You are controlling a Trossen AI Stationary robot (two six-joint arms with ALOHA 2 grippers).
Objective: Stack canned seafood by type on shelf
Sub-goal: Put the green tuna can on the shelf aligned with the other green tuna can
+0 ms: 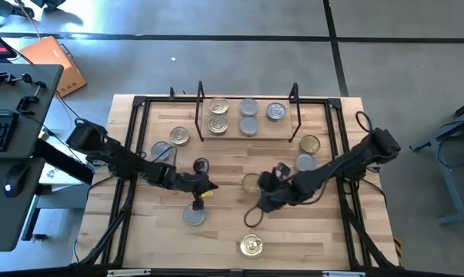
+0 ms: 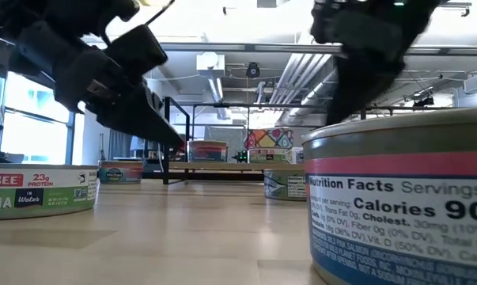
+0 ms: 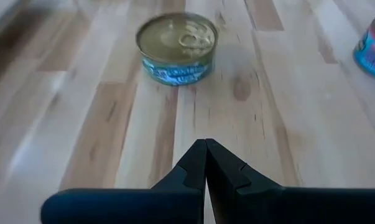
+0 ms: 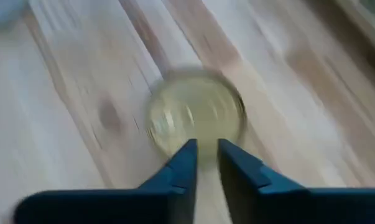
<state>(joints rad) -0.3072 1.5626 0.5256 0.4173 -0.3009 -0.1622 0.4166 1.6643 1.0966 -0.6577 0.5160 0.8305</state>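
High view: shelf [image 1: 249, 137] at upper centre holds five cans; right gripper [image 1: 264, 201] hangs over the gold-lid can [image 1: 251, 245] at lower centre.
Left wrist: left gripper [image 3: 206, 163] shut, empty.
Right wrist: fingers [image 4: 182, 163] barely parted, nothing held; too narrow, they could strike the lid and shove the can.

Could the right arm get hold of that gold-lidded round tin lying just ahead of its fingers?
Probably yes. The right gripper hovers just above the gold-lidded round tin, its fingers slightly parted, with only bare wooden table around it and nothing between them.
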